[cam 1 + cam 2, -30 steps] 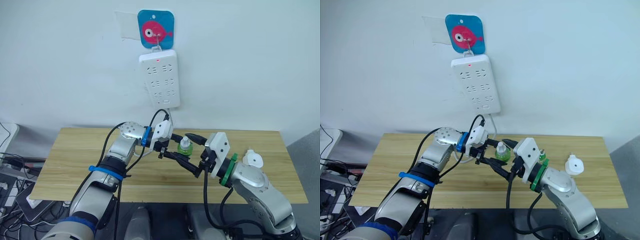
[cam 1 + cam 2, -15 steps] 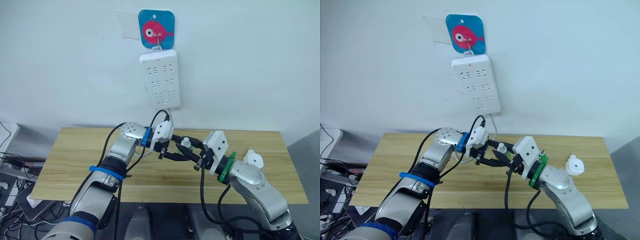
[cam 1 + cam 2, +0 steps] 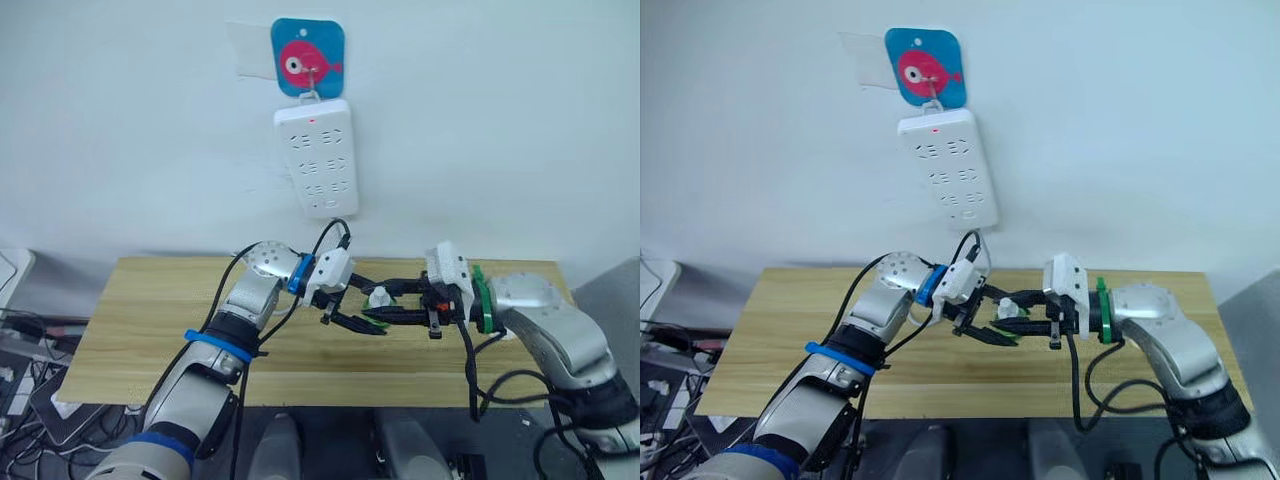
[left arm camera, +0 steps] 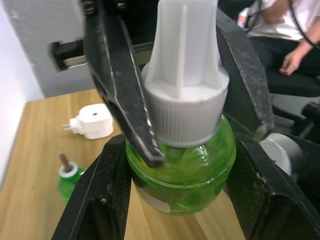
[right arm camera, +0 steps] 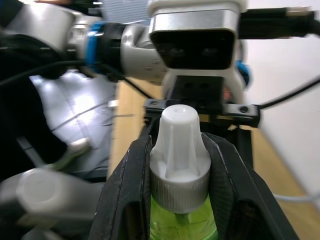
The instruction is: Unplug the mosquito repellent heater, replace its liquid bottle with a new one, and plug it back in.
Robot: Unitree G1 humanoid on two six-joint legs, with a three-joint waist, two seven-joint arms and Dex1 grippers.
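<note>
Above the middle of the light wooden table (image 3: 130, 320), both grippers meet on one green translucent liquid bottle with a white ribbed cap (image 4: 182, 125). The left gripper (image 3: 352, 312) has its two black fingers (image 4: 100, 200) pressed against the bottle's green body, one on either side, so the bottle sits squeezed between them. The right gripper (image 3: 395, 302) comes in from the opposite side, and its black fingers (image 5: 127, 200) clamp the white cap, one finger on each flank of the ribbed collar, with the cap's tapered tip standing free between them. In the head views the bottle shows as a small white and green shape (image 3: 1012, 311) held clear of the table top.

The mosquito repellent heater, a small white rounded plastic unit (image 4: 91, 121), lies on the table with its plug prongs sticking out sideways, apart from both grippers. Near it stands a second small green bottle with a brown wick (image 4: 67, 179), uncapped. On the wall above hangs the long white power strip (image 3: 315, 157).
</note>
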